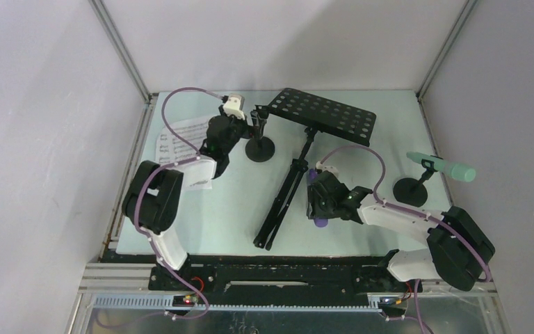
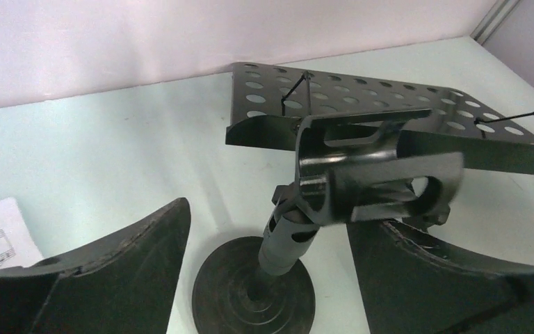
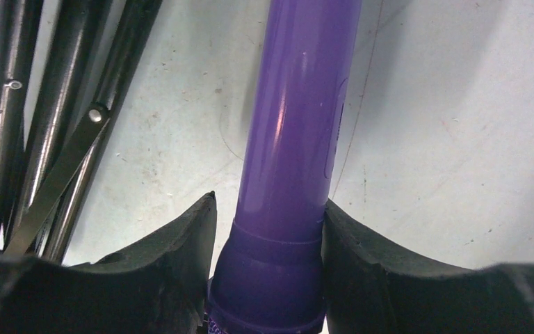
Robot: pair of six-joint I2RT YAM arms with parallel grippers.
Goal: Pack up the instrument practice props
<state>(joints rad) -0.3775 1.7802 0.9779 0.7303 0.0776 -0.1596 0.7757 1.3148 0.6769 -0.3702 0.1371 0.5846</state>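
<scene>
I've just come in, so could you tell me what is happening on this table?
Two robot arms are packing up music props. The left gripper stands open around an empty mic holder beside the music rack. The right gripper is clamped on the purple microphone. The mint-green microphone sits in the second holder.

The black music stand (image 1: 287, 188) lies across the middle of the table, legs folded toward the near edge, its perforated plate (image 1: 327, 115) tilted at the far end; white sheet music (image 1: 172, 142) lies flat at the far left. One round-based mic holder (image 1: 259, 146) stands upright just left of the plate, while a second mic holder (image 1: 411, 189) at the right edge carries the mint-green microphone (image 1: 445, 167) across its clip. The purple microphone (image 3: 295, 139) runs alongside the folded legs, just right of them.
</scene>
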